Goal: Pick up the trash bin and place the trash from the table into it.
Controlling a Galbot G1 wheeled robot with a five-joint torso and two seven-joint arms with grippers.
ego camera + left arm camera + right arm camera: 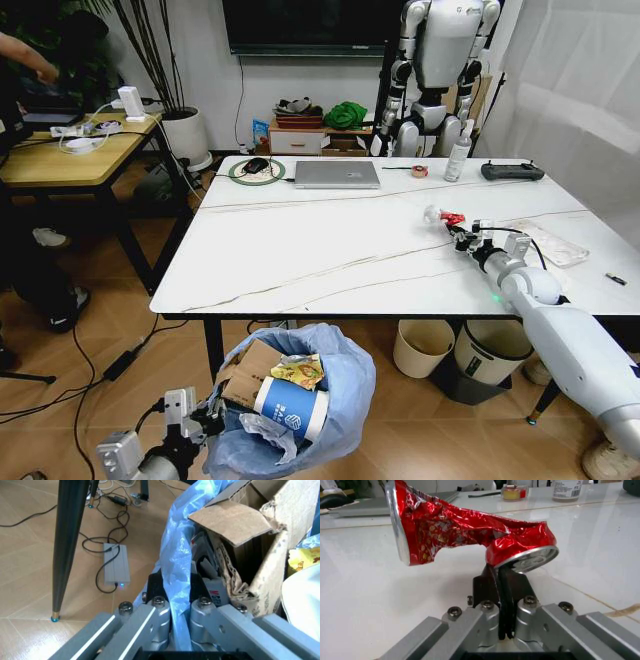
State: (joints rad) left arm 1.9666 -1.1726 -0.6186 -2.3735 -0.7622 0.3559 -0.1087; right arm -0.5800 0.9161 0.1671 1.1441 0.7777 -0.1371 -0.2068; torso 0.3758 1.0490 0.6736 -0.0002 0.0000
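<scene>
The trash bin (345, 385), lined with a crinkly light-blue bag, hangs low in front of the table (330, 255). My left gripper (208, 418) is shut on its rim, with the blue plastic (175, 555) pinched between the fingers (204, 592). Inside lie brown cardboard (248, 370), a blue-white paper cup (290, 405) and a yellow wrapper (298, 372). Over the table's right part my right gripper (462, 234) is shut on the crushed red can (465, 528), lifted just off the top. A clear flat plastic package (556, 246) lies beside it.
At the table's far side sit a laptop (337, 174), a mouse on a green pad (257, 166), a tape roll (420, 171), a spray bottle (458, 155) and a controller (512, 171). Two other bins (423, 347) (490, 352) stand underneath. A power adapter (116, 564) and cables lie by a table leg (70, 547).
</scene>
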